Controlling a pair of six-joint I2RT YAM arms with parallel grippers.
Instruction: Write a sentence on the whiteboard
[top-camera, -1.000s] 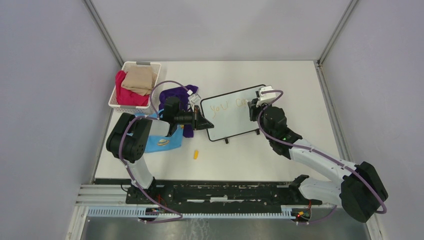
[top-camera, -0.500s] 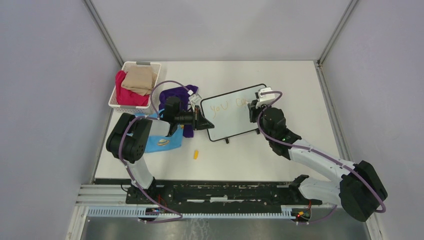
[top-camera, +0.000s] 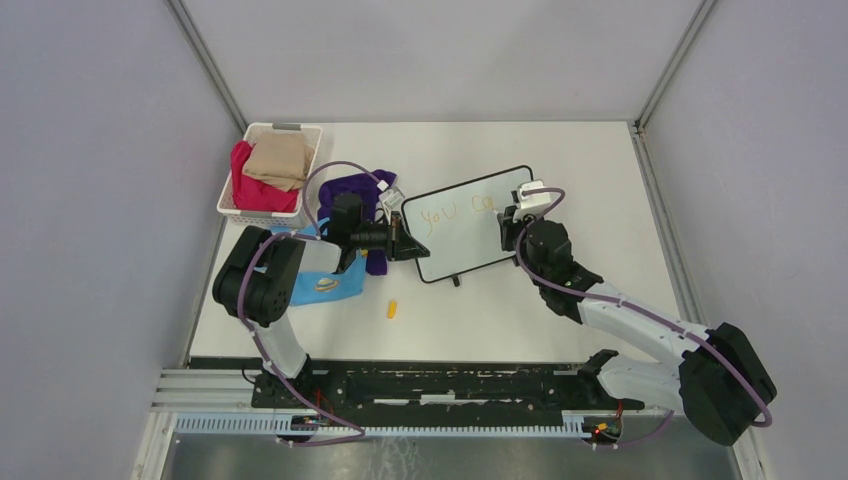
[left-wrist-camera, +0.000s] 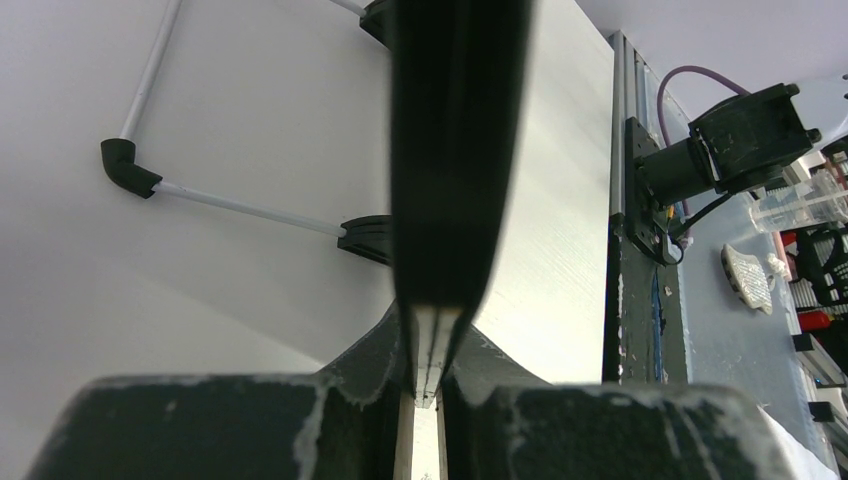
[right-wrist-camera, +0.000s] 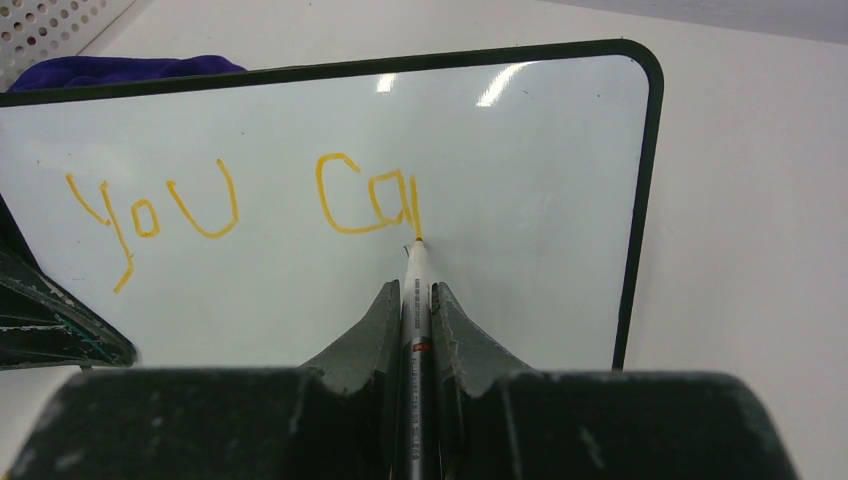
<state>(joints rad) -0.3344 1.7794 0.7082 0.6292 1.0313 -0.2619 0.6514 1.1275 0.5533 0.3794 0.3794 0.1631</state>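
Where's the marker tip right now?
In the right wrist view, the marker tip touches the whiteboard at the foot of the "a" in "Ca", held in the right fingers.

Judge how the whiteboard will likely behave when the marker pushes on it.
Probably stiff: the whiteboard shows a straight edge in the left hand. Likely light and apt to slide on the smooth table under the marker, hence that clamp. Its small feet may let it rock.
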